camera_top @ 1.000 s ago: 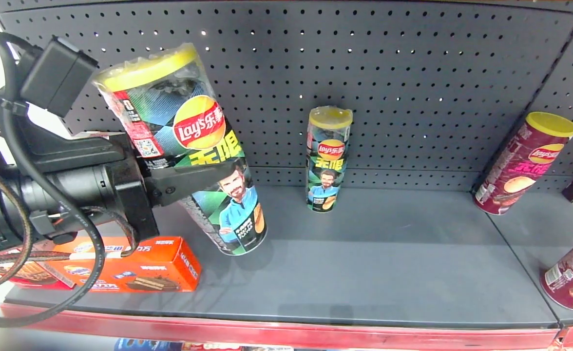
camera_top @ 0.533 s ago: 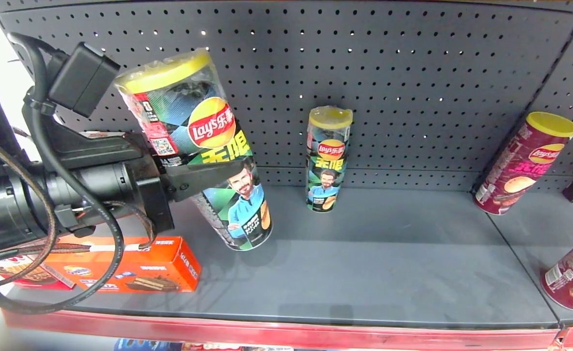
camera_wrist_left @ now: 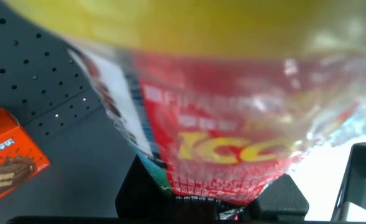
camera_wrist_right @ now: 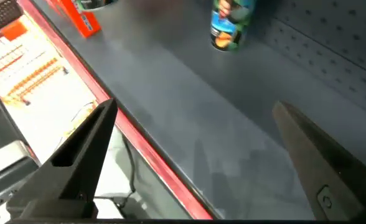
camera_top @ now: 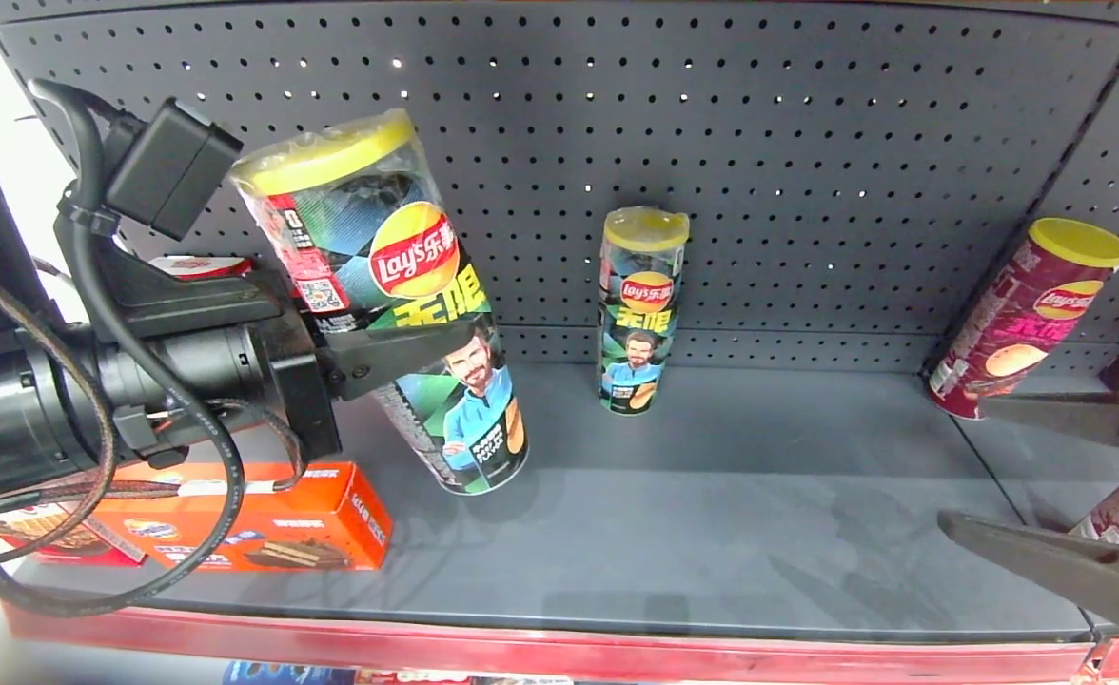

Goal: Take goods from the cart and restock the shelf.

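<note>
Chip can (camera_top: pixel 407 266) is held tilted over the left part of the grey shelf (camera_top: pixel 712 533), pinched by the left gripper (camera_top: pixel 407 335), while the right gripper (camera_top: pixel 964 464) is spread wide at the shelf's right end.

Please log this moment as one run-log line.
left gripper: shut on chip can, tilted over shelf | right gripper: open, empty, shelf's right end | second can: upright at back

Yellow-lidded chip can (camera_top: pixel 398 285), green-blue label, plastic-wrapped, top leaning left, clamped mid-body in left gripper (camera_top: pixel 412 347), base near grey shelf (camera_top: pixel 759 533).
</note>
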